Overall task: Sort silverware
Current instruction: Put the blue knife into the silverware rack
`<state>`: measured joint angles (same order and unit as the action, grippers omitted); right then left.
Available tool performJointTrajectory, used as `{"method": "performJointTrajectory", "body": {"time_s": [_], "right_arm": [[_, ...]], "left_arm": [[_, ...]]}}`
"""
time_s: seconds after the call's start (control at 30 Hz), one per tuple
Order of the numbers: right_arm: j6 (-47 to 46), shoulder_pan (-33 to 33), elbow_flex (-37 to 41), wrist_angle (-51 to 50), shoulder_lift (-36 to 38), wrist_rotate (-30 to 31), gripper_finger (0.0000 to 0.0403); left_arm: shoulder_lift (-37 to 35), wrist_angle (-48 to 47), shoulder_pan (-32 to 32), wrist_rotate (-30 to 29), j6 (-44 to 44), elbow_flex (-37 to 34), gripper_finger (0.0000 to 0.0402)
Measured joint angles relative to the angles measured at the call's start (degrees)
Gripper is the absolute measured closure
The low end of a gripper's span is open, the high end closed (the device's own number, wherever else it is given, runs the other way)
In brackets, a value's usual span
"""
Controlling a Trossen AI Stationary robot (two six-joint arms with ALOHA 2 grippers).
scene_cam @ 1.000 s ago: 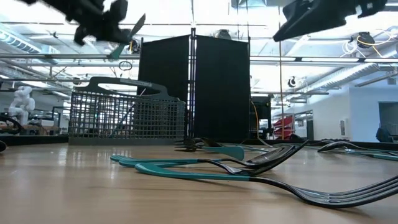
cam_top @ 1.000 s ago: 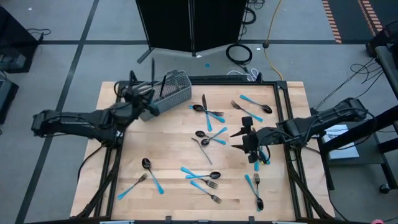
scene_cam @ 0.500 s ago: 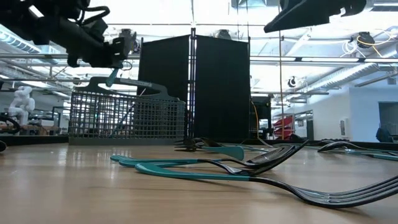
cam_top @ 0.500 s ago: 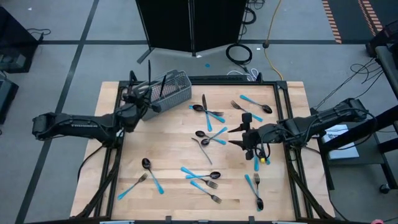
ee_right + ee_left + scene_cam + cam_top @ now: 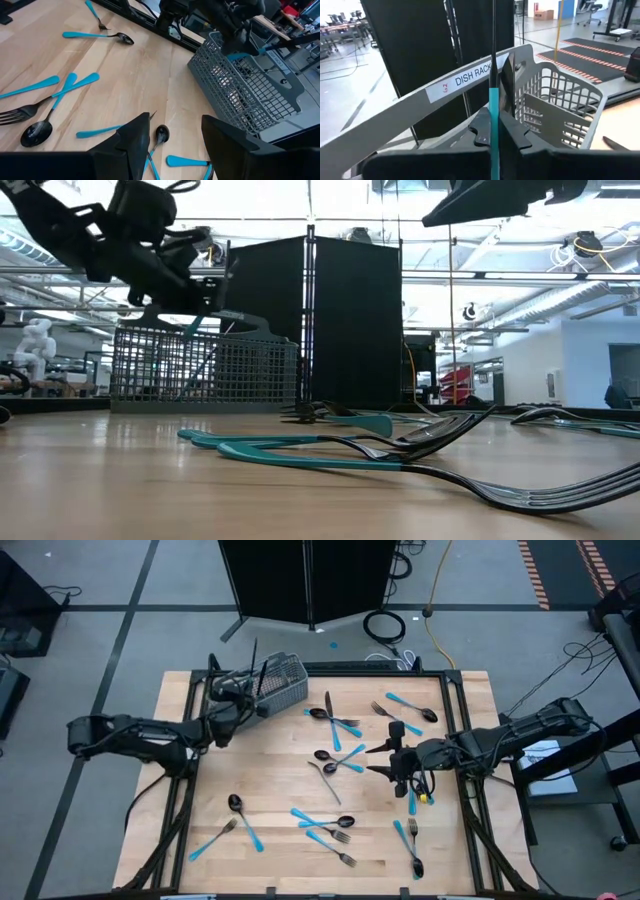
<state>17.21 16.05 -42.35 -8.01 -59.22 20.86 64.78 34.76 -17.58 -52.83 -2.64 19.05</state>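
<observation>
Light-blue-handled silverware lies flat and scattered over the wooden table (image 5: 280,780): spoons and forks at the middle (image 5: 335,758), the near side (image 5: 322,824) and the far right (image 5: 405,705). A grey wire-mesh basket (image 5: 278,690) stands at the far left. My left gripper (image 5: 243,702) hovers at the basket's left end, shut on one piece (image 5: 493,115) with a slim dark metal end (image 5: 253,652). My right gripper (image 5: 385,762) hangs open above the table's right middle, with nothing between its fingers (image 5: 172,131). My left gripper pinches the piece's light-blue handle (image 5: 493,131) between its two fingers. The fingers reach in nearly level from the table's left. The piece is lifted clear and stands steeply, with its dark end up (image 5: 493,40) and the handle's free end (image 5: 189,327) down over the basket's rim.
The basket has a broad handle band labelled DISH RACK (image 5: 470,76), and a dark piece (image 5: 263,675) stands inside it. A black frame rail (image 5: 380,668) runs along the table's far edge. Two pieces (image 5: 410,840) lie near the right front, and a spoon and fork (image 5: 235,820) at the left front.
My left gripper has come down toward the basket and moved a little toward the table's right, rolling as it went. The held piece has sunk with it, so its blue handle end now hangs at the basket's rim.
</observation>
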Motion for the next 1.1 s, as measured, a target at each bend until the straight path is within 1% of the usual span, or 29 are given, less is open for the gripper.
{"method": "performJointTrajectory", "body": {"time_s": [0.13,0.27,0.5,0.63,0.77,0.9,1.0,1.1], "right_arm": [[0.00,0.00,0.00,-0.02,0.00,0.00,0.0229],[0.00,0.00,-0.02,0.00,0.00,0.00,0.0229],[-0.02,0.00,-0.02,0.00,-0.02,0.00,0.0229],[-0.02,0.00,-0.02,0.02,-0.02,0.00,0.0229],[-0.02,0.00,-0.02,0.02,-0.02,0.00,0.0229],[-0.02,0.00,-0.02,0.04,-0.02,0.00,0.0229],[-0.02,0.00,-0.02,0.04,-0.02,0.00,0.0229],[-0.04,0.00,-0.02,0.02,-0.02,0.00,0.0229]], "left_arm": [[1.48,2.03,-0.44,0.01,-0.09,0.00,0.0394],[1.61,1.84,-0.44,0.01,-1.96,0.01,0.0393],[1.61,1.68,-0.42,0.01,-1.30,0.02,0.0386],[1.61,0.91,-0.42,-0.01,-1.13,0.02,0.0351],[1.58,-1.25,-0.42,0.00,-1.24,0.04,0.0297],[1.58,-1.42,-0.42,0.01,-1.34,0.04,0.0248],[1.58,-1.30,-0.42,0.01,-1.33,0.04,0.0230],[1.58,-0.82,-0.42,0.01,-0.98,0.04,0.0225]]}}
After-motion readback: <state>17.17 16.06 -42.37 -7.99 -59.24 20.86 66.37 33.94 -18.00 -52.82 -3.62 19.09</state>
